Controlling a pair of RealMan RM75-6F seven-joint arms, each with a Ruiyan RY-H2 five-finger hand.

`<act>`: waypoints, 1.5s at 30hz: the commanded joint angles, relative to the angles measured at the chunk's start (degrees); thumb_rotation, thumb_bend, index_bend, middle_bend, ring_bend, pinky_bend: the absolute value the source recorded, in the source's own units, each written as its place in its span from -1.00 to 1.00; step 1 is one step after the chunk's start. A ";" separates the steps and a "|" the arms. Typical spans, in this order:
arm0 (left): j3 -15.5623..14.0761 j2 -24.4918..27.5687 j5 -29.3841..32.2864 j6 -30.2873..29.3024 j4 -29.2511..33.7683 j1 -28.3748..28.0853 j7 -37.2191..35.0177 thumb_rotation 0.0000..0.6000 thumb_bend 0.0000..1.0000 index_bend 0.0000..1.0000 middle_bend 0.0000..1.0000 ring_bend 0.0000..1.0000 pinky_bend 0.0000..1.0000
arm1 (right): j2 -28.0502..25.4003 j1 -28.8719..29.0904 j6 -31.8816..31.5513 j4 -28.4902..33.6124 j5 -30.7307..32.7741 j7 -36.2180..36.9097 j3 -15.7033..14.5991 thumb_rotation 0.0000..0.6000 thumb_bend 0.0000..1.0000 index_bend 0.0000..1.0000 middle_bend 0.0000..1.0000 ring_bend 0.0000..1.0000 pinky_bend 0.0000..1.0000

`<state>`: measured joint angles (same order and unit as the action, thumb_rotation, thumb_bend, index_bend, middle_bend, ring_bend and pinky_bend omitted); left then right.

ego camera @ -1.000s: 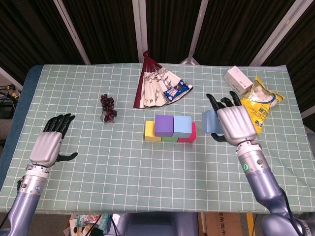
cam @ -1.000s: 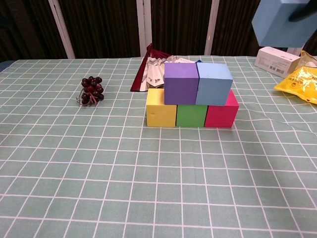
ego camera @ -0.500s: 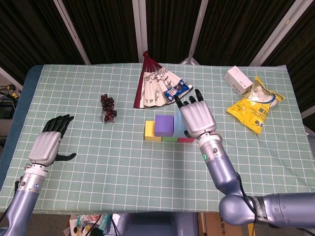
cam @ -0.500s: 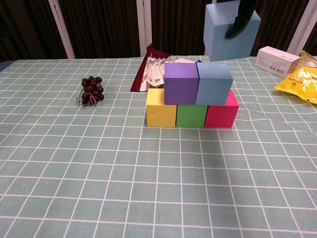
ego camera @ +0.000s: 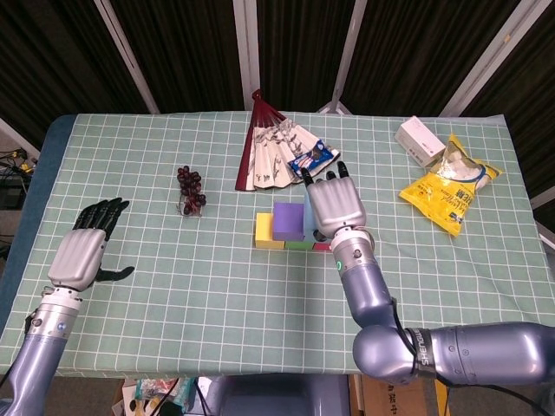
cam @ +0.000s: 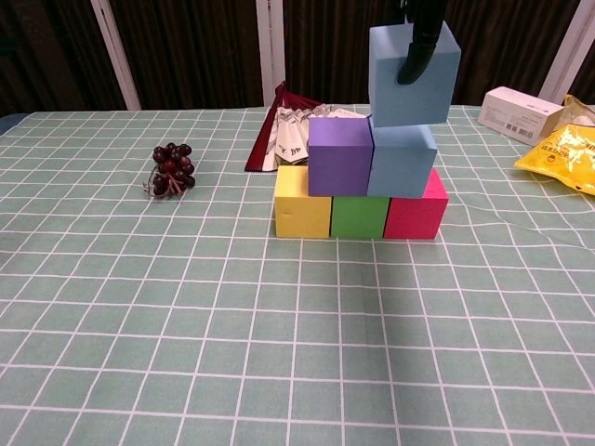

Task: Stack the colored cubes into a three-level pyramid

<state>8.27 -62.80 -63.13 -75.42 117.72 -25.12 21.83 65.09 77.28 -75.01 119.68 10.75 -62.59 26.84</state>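
Checked tablecloth (ego camera: 173, 260): right hand (ego camera: 336, 204) hides held blue cube (cam: 414, 74), chest view reveals it; left hand (ego camera: 82, 251) spread, empty.

Legible text: I find none. The yellow snack bag (ego camera: 450, 192) carries print too small for me to read; the white box (ego camera: 420, 140) and the blue packet (ego camera: 311, 159) on the fan (ego camera: 269, 153) show markings I cannot make out.

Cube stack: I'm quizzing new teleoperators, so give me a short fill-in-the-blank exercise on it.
1. The bottom row is yellow cube, ____ cube, pink cube.
2. The purple cube sits beside a ____ cube on the second level.
3. The ____ hand holds the top cube.

Missing words: green; blue; right
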 commanded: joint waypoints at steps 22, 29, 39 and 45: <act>1.61 1.05 -0.26 -0.76 0.14 0.63 -2.02 1.00 -0.79 -1.00 -0.96 -1.00 -1.00 | 3.28 1.65 4.12 -7.36 3.88 4.52 2.95 1.00 -0.53 -0.97 -0.15 -0.59 -1.00; 2.00 1.15 -0.48 -1.21 0.12 0.78 -2.22 1.00 -0.79 -1.00 -0.97 -1.00 -1.00 | 3.00 -0.02 5.81 -8.10 1.50 6.88 1.75 1.00 -0.53 -0.97 -0.15 -0.59 -1.00; 3.01 1.05 -1.67 -3.10 -0.10 1.42 -3.40 1.00 -0.79 -1.00 -0.98 -1.00 -1.00 | 2.34 -0.61 7.07 -7.77 0.31 8.45 0.94 1.00 -0.53 -0.97 -0.15 -0.59 -1.00; 2.89 0.93 -1.58 -2.60 -0.27 1.38 -3.28 1.00 -0.79 -1.00 -0.98 -1.00 -1.00 | 2.57 -0.75 8.05 -8.16 0.62 9.07 0.08 1.00 -0.53 -0.97 -0.15 -0.59 -1.00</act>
<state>11.16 -61.87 -64.71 -78.03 117.45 -23.74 18.55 67.60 76.57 -67.06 111.61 11.37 -53.61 27.02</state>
